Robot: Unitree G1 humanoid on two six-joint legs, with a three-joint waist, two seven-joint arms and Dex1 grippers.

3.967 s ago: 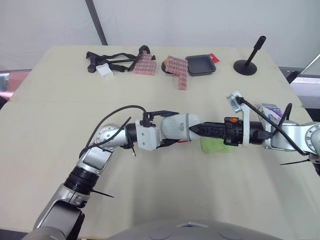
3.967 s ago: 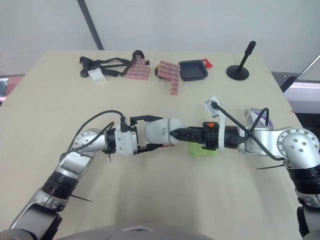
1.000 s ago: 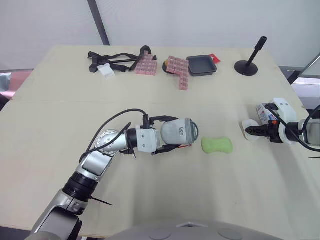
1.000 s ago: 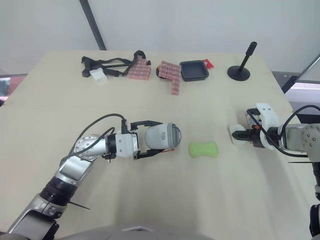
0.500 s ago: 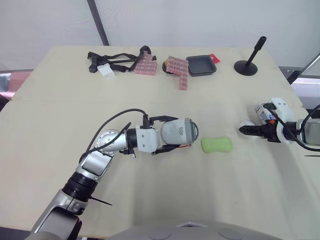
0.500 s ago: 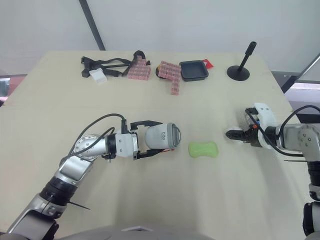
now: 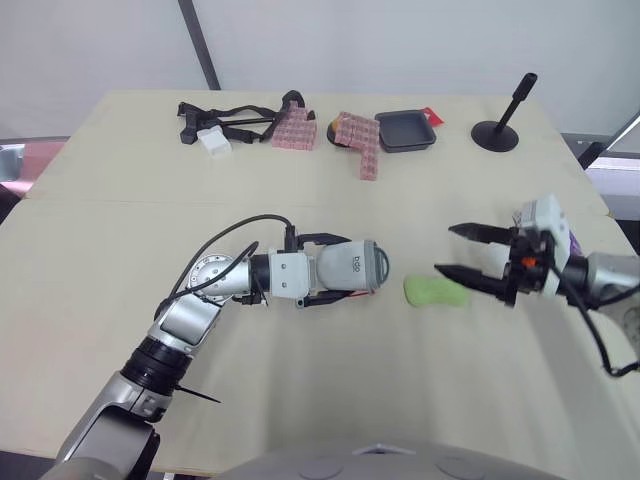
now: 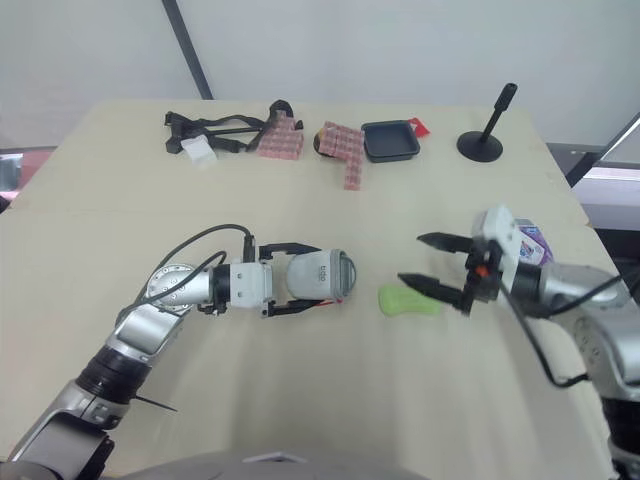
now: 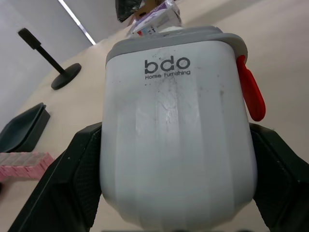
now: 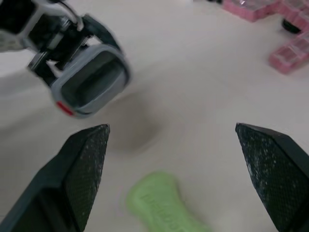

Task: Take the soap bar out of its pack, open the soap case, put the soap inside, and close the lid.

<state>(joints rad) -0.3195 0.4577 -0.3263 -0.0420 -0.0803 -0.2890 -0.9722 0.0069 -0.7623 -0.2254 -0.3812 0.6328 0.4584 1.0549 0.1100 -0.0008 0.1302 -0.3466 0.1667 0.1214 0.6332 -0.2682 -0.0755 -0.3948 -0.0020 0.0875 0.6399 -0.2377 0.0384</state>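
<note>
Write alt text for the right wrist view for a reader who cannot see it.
The right tool is wide open, its two black fingers aimed at a green curved soap bar on the beige table. Beyond it, the left tool grips a white soap case with a grey rim and red tab; pink blocks lie farther back.

The right gripper [image 10: 171,128] holds its fingers [image 10: 84,169] wide apart above the table [image 10: 193,87], with the green soap bar [image 10: 161,205] at six o'clock, the left gripper [image 10: 67,53] clasping the grey-rimmed soap case [image 10: 91,79] at ten, and pink blocks [image 10: 285,55] at two.
</note>
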